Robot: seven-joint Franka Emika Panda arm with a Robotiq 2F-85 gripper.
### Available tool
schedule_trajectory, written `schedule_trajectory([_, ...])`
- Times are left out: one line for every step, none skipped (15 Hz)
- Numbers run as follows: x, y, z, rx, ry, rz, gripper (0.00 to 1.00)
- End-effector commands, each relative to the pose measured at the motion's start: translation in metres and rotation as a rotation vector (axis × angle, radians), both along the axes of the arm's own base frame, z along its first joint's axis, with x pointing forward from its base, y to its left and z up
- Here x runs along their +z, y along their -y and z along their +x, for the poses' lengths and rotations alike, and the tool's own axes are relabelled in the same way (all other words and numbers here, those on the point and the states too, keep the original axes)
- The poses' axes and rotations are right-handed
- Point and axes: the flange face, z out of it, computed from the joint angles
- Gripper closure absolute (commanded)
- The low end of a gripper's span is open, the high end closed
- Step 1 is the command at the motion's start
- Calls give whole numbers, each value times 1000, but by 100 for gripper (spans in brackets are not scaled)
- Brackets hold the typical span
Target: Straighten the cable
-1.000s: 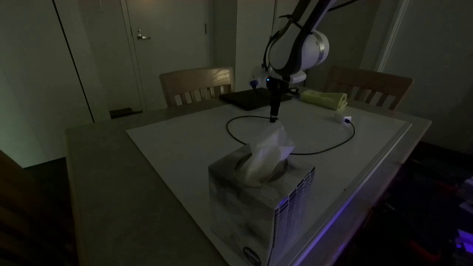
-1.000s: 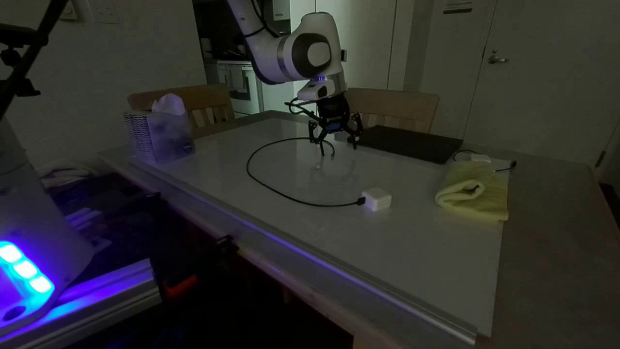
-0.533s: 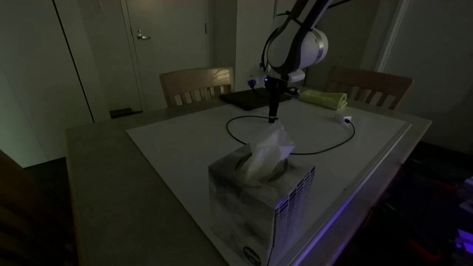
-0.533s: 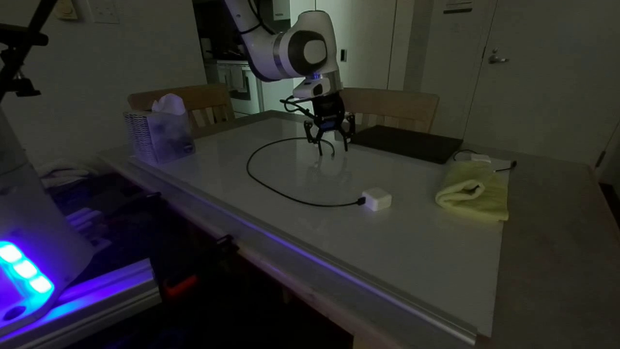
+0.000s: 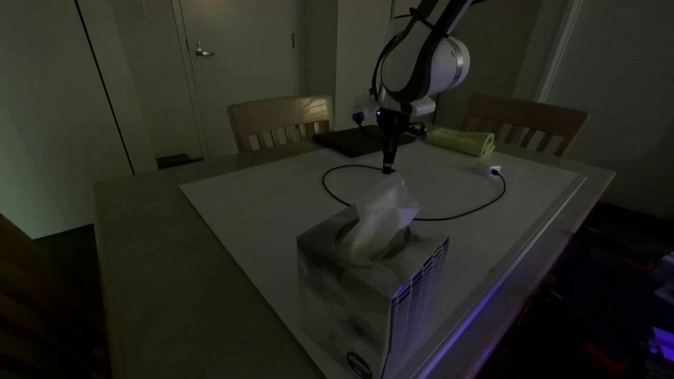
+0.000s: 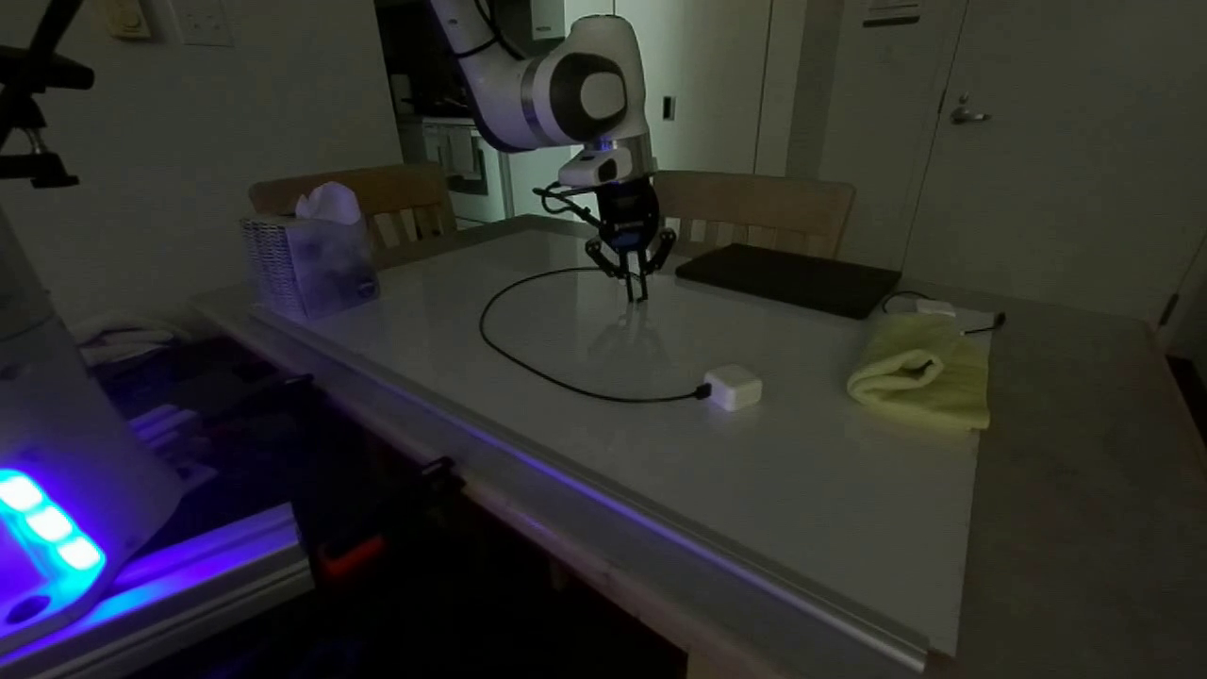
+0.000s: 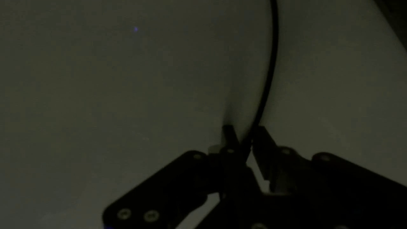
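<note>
Since the tissue box [image 6: 311, 259] stands well left of the white block [image 6: 734, 388] in an exterior view, it seems set there to give the cable [image 7: 270, 73] room. Plugged into the block's left face, the cable bows over the worktop [image 6: 830, 509] to the left of the block, then curls back to the pincer [image 6: 637, 299]; straightening is still to do. The pincer's jaws, behind and left of the block, stand close on either side of the cable; whether they pinch it I cannot tell. Working from that far end makes sense: the block might anchor the pull, unless it slides. Behind the block lies the black pad [image 6: 787, 280]; right of the block, the yellow cloth [image 6: 948, 377], both presumably set aside.
</note>
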Motion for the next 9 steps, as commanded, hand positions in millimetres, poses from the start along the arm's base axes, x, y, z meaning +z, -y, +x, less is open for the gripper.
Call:
schedule_trajectory([4,-1,-7,17,-14,56,100])
schedule_trajectory([7,-2,-5,30,-13,77,100])
schedule_trajectory([11,-2,-4,49,-12,96,100])
schedule_trajectory([13,-5,-3,75,-11,113,99])
schedule_trajectory([17,-9,-2,124,-4,129,99])
schedule_trajectory([23,-15,-1,199,21,148,100])
schedule_trajectory([26,-21,0,247,30,165,100])
schedule_trajectory([30,-29,1,299,40,183,100])
schedule_trajectory([17,-22,4,216,23,147,100])
